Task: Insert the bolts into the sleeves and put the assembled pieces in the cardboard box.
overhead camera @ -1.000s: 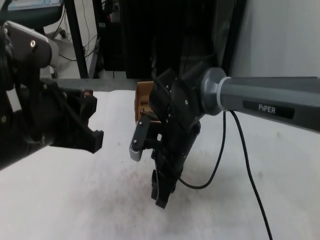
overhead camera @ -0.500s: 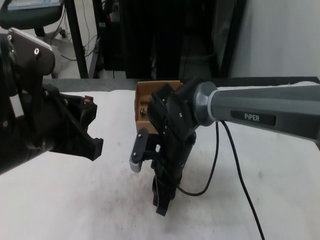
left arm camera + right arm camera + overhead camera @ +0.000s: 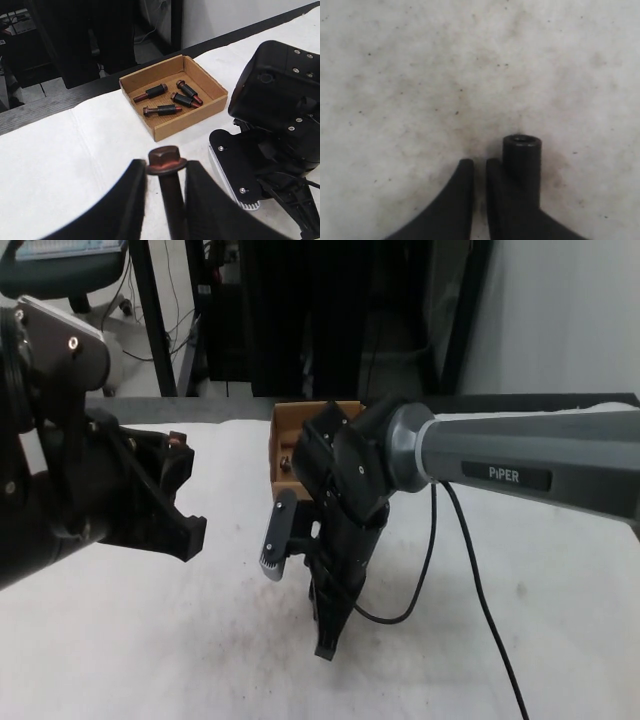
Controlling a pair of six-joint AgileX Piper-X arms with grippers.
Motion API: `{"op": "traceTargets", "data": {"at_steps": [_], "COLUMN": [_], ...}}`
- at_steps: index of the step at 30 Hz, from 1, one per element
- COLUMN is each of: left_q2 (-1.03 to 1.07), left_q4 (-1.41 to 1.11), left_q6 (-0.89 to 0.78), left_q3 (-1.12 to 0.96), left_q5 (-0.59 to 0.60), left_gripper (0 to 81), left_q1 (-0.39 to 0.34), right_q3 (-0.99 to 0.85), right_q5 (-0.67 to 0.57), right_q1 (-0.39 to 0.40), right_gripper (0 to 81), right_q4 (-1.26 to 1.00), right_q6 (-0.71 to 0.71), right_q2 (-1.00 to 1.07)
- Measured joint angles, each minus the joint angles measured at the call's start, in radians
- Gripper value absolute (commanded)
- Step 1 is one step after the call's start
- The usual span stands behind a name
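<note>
My left gripper [image 3: 164, 169] is shut on a copper bolt [image 3: 163, 161], whose flanged head sticks out past the fingertips; it hangs above the bench at the left [image 3: 185, 490]. Beyond it lies the cardboard box [image 3: 187, 122] with several assembled bolt-and-sleeve pieces [image 3: 162, 109] inside. My right gripper [image 3: 480, 167] points straight down at the white bench, its jaws shut with only a thin slit between them. A black sleeve [image 3: 521, 152] stands against the outer side of one finger. From the high view the right gripper [image 3: 328, 645] is in front of the box [image 3: 300, 420].
A white cloth [image 3: 180, 640] with faint dark smudges covers the bench. A black cable [image 3: 440, 540] loops from the right arm across the cloth. Dark racks and a black bench edge lie behind the box.
The right arm has shifted a little to the left and its gripper has come down closer to the cloth. The left arm has barely moved.
</note>
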Motion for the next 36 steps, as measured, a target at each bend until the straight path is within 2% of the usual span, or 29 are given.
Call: {"op": "traceTargets", "data": {"at_steps": [5,7,14,19,21,24,29,36], "left_q2": [0.0,0.0,0.0,0.0,0.0,0.0,0.0,0.0], "left_q4": [0.0,0.0,0.0,0.0,0.0,0.0,0.0,0.0], "left_q6": [0.0,0.0,0.0,0.0,0.0,0.0,0.0,0.0], "left_q3": [0.0,0.0,0.0,0.0,0.0,0.0,0.0,0.0], "left_q5": [0.0,0.0,0.0,0.0,0.0,0.0,0.0,0.0], "left_gripper": [0.3,0.3,0.3,0.3,0.3,0.3,0.3,0.3], "left_q1": [0.0,0.0,0.0,0.0,0.0,0.0,0.0,0.0], "right_q3": [-0.004,-0.007,-0.009,-0.009,-0.009,-0.009,-0.009,-0.009], "right_q5": [0.004,0.005,0.005,0.039,0.058,0.069,0.082,0.168], "right_q1": [0.0,-0.002,-0.002,-0.002,-0.002,0.0,0.0,0.0], "right_gripper": [27.7,29.6,22.6,21.0,15.5,1.3,0.8,0.8], "right_q4": [-0.016,-0.017,-0.024,-0.08,-0.098,-0.106,-0.115,-0.12], "right_q6": [-0.004,-0.005,-0.024,-0.059,-0.067,-0.086,-0.11,-0.114], "right_q2": [0.009,0.013,0.016,0.021,0.021,0.024,0.024,0.024]}}
